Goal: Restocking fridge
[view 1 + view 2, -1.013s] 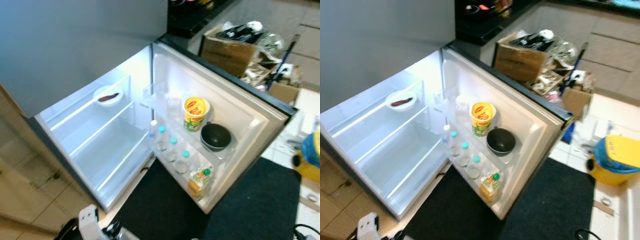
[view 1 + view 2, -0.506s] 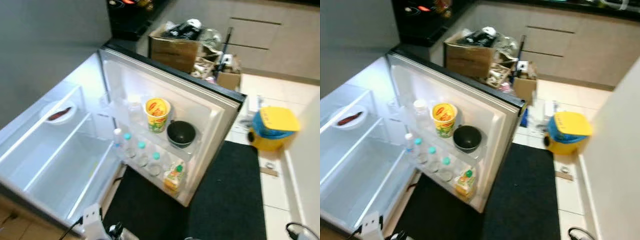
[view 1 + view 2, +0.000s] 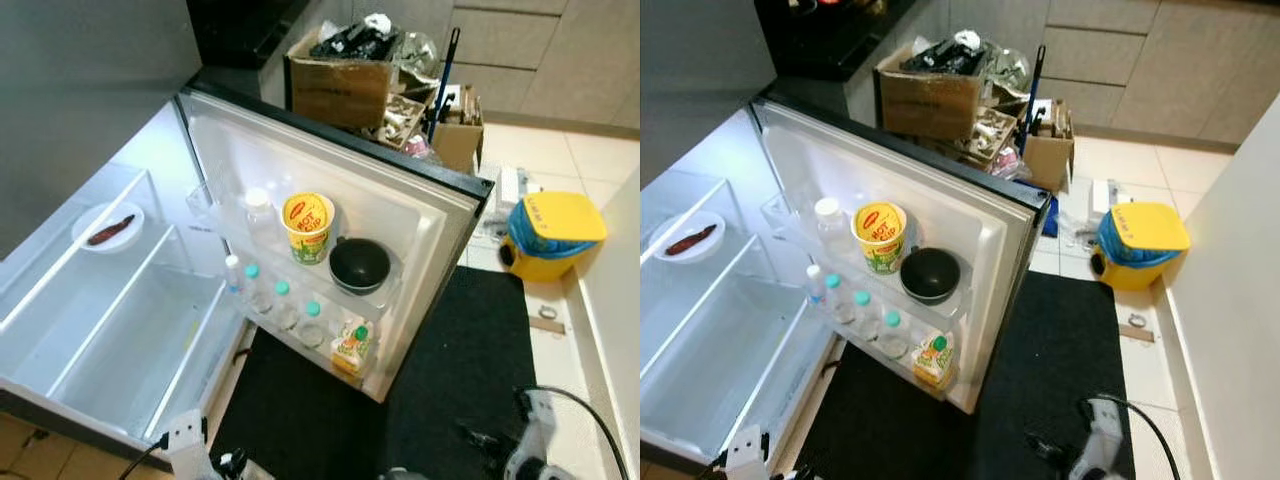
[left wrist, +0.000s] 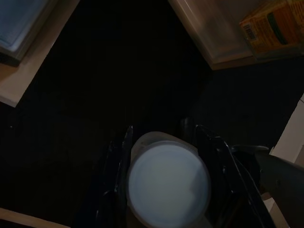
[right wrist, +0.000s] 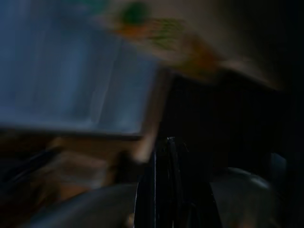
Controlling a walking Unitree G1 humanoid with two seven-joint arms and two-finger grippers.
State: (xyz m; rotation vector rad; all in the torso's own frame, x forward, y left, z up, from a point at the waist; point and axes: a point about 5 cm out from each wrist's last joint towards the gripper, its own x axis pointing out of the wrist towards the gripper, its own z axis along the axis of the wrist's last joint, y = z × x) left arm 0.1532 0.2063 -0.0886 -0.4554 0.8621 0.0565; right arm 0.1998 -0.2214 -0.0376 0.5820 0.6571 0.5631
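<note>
— What dominates the scene?
— The open fridge (image 3: pixel 110 330), its lit white shelves nearly bare. A small plate (image 3: pixel 107 226) with a dark reddish piece on it sits at the right end of the upper shelf. The fridge door (image 3: pixel 400 215) swings out to the right over a black floor mat (image 3: pixel 440 380).

— And behind the door?
— A cardboard box (image 3: pixel 335 85) heaped with clutter, a smaller box beside it, and a blue and yellow bin (image 3: pixel 545 235) on the pale tiles.

— What stands in the door?
— On the upper rack, a clear jar with a white lid, a yellow tub (image 3: pixel 307 226) and a black bowl (image 3: pixel 359 265), side by side. On the lower rack, a row of small bottles (image 3: pixel 270 300) with teal caps, then a juice carton (image 3: pixel 351 345) at the rack's outer end.

— Where is the item being stocked?
— In the left gripper (image 4: pixel 166 142), low over the mat near the door's bottom edge. Its black fingers are closed around a round container with a white lid (image 4: pixel 168 185).

— The right gripper?
— The right gripper (image 5: pixel 168 185) appears dark and blurred; its fingers seem pressed together with nothing between them.
</note>
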